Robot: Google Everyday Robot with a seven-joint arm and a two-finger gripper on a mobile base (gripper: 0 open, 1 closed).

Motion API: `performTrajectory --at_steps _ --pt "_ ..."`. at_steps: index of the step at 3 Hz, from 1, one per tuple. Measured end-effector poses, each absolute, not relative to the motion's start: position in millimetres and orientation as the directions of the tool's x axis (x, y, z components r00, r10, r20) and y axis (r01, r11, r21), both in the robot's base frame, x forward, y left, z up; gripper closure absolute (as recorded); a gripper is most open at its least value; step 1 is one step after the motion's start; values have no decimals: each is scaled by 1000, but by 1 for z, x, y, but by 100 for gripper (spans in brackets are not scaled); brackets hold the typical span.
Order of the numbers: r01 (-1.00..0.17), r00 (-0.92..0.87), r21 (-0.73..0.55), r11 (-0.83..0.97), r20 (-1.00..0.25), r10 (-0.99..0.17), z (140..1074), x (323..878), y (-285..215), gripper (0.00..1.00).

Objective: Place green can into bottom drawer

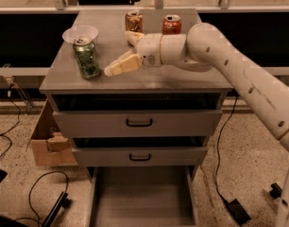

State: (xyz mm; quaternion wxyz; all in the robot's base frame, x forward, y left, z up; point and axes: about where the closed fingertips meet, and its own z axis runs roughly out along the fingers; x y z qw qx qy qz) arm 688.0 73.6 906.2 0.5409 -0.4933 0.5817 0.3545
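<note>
Looking at the reach-in step here, nothing grabbed yet. Seeing the gripper hovering over the middle of the surface, spread wide open and carrying nothing, with the lower finger pointing at the green can and stopping just short of it. Spotting that green can standing upright toward the left edge, nearer the front than the back, right in front of a clear plastic bowl. Also noticing a brown-gold can and an orange-red can parked along the back edge. Seeing the brown-gold one sitting just behind the upper finger, so guessing at some risk of bumping it.

Guessing the next move: sliding toward the left edge to get the fingers around the green can, closing on its sides and lifting straight up. Then swinging out past the front edge and going way down to the bottom drawer, already pulled open below the two upper drawers with black handles. Probably needing a low, gentle release to avoid tipping the can on that flat floor.

Trying to read labels and getting nowhere: just a mottled green pattern on the can, no brand or writing legible anywhere.
</note>
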Motion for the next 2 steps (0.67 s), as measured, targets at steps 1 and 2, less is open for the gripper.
performTrajectory --at_steps 1,2 --pt "-973 68 -105 208 -982 -176 897 697 113 0" --pt "-979 61 -92 184 -983 -171 890 705 139 0"
